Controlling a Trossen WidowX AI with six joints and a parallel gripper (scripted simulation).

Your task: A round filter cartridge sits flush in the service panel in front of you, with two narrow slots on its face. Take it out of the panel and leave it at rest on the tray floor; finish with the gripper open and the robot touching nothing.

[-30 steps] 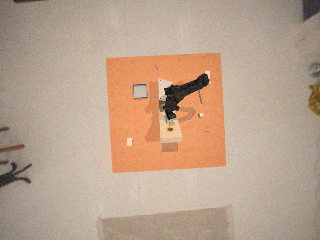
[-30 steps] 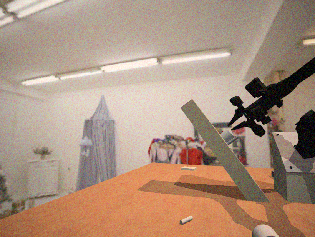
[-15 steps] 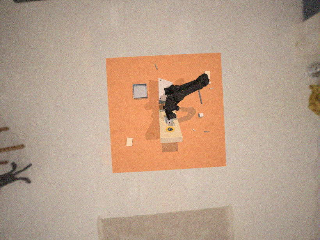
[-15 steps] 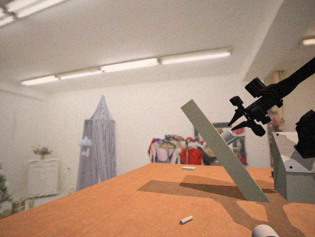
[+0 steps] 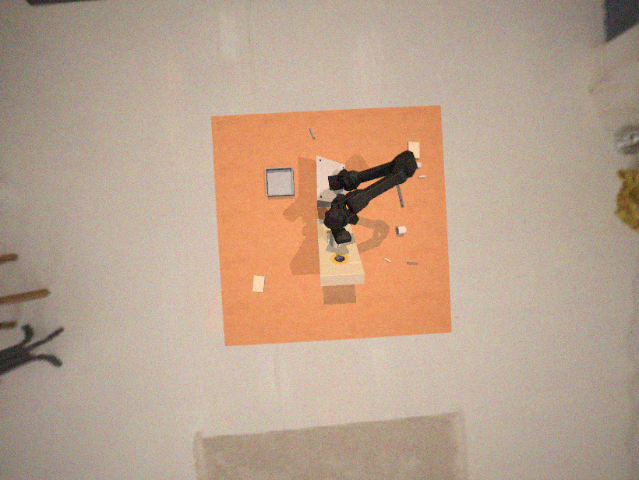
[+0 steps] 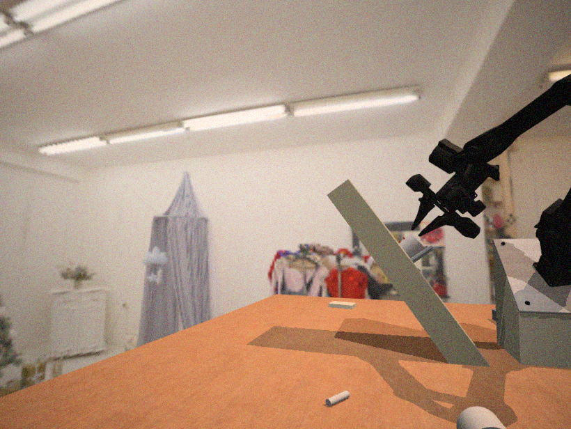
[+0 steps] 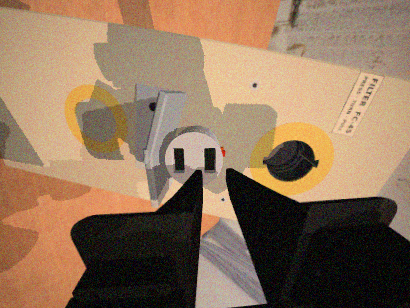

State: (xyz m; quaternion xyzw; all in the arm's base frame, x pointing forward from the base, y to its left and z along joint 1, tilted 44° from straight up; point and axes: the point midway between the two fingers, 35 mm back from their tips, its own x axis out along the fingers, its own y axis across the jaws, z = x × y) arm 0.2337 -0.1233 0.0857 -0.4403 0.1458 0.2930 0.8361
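A square orange-brown table top [image 5: 268, 315] [image 6: 207, 369] spreads beneath and around the jaws. On it, below them, stands a slanted panel [image 5: 356, 268] [image 6: 410, 286] [image 7: 230, 70]; well off to one side sits a shallow square tray [image 5: 280, 195]; a pale block [image 5: 259, 284] [image 6: 342, 304] lies apart from them.

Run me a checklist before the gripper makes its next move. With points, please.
1. Cartridge [image 5: 335, 243] [image 6: 410, 245] [image 7: 194, 150] out of its round hole [image 5: 339, 258] [image 7: 290, 161]: ok, it sits on the panel face [image 5: 343, 273] [image 7: 240, 60] beside the grey bracket [image 5: 328, 239] [image 6: 422, 253] [image 7: 167, 125].
2. Both slots visible: ok, they face the wrist camera.
3. Gripper [image 5: 340, 238] [image 6: 416, 232] [image 7: 213, 174] fingers in the slots: not ok, they stand apart with nothing held.
4. Fingertips lined up with the slots: not ok, offset in the wrist view.
5. Cartridge steady against the bracket: cannot tell.
6. Cartridge on the tray [image 5: 266, 189] floor: not ok.
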